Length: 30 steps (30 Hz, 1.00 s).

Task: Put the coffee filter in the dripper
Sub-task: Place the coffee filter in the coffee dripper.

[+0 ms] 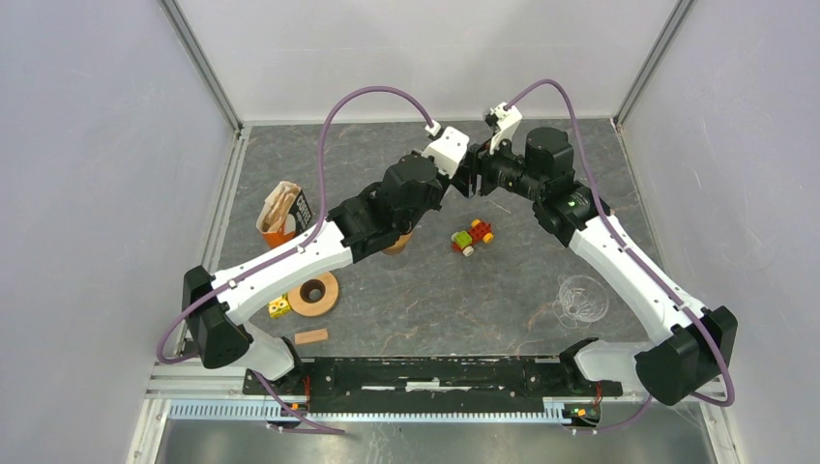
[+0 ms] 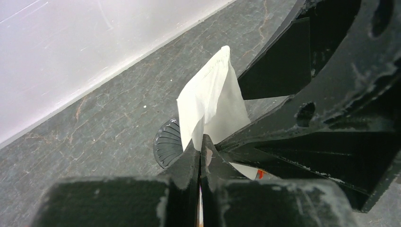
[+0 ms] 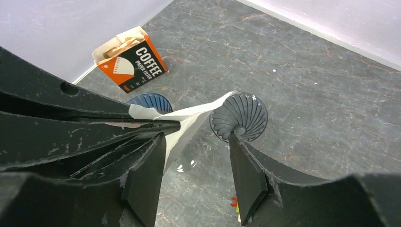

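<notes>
A white paper coffee filter (image 2: 213, 101) sticks up from my left gripper (image 2: 201, 142), which is shut on its lower edge. In the right wrist view the filter (image 3: 189, 120) runs from the left gripper's black fingers (image 3: 94, 123) to a point above the dripper (image 3: 239, 117), a dark see-through ribbed cone on the slate floor. My right gripper (image 3: 197, 137) is open, and the filter lies along its left finger. The dripper (image 2: 168, 142) also shows just beside the left fingertips. In the top view both grippers (image 1: 462, 179) (image 1: 481, 166) meet at the back centre and hide the dripper.
An orange coffee filter box (image 1: 283, 213) stands at the left. A toy car (image 1: 471, 237), a wooden ring (image 1: 313, 293), a yellow block (image 1: 279, 306) and a wooden block (image 1: 311, 336) lie nearer me. A clear glass vessel (image 1: 582, 298) sits right. A bluish ribbed round thing (image 3: 150, 101) shows behind the filter.
</notes>
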Available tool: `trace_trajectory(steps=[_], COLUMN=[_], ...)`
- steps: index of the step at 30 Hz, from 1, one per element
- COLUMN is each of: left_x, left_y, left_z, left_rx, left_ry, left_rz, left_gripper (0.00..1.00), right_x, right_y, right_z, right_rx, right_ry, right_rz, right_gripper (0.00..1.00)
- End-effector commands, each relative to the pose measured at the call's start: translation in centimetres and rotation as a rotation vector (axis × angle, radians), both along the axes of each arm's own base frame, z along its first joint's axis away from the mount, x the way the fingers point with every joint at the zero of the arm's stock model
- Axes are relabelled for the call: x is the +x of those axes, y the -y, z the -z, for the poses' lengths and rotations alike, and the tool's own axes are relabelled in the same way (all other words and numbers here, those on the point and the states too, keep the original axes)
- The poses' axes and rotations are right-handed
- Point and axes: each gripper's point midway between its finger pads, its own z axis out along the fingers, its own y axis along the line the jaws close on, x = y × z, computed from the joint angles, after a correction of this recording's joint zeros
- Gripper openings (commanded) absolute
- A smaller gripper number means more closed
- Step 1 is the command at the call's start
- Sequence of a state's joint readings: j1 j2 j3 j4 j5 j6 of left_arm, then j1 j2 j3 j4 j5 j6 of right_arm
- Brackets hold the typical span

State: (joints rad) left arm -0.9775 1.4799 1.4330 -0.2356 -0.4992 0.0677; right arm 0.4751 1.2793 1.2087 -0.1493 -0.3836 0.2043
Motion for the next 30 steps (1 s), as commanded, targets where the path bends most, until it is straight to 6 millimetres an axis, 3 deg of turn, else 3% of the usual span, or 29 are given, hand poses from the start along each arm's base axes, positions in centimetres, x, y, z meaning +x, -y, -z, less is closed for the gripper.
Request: trace_trajectory(steps=[1, 9, 17, 30], left_x=[0.5, 0.3, 0.6, 1.6], left_y=[0.2, 0.1, -0.4, -1.4], left_z=[-1.8, -2.1, -1.6, -1.9], left_rx=[-0.085, -0.098, -0.057, 0.059], left_ry=[0.027, 0.027, 0.073, 0.228], left_rz=[-0.043, -0.042, -0.047, -0.111], left_gripper=[0.02, 0.02, 0.02, 0.02], right_x=[1.0, 1.6, 0.9, 1.3], right_y=[1.1, 1.9, 0.7, 1.5], right_z=[-0.2, -0.4, -0.6, -0.3], right_rx=[-0.039, -0.069, -0.024, -0.048], right_ry=[0.044, 0.062, 0.042, 0.032], right_rz=[0.077, 0.128, 0.060, 0.120], right_gripper=[0.58, 0.45, 0.00, 0.00])
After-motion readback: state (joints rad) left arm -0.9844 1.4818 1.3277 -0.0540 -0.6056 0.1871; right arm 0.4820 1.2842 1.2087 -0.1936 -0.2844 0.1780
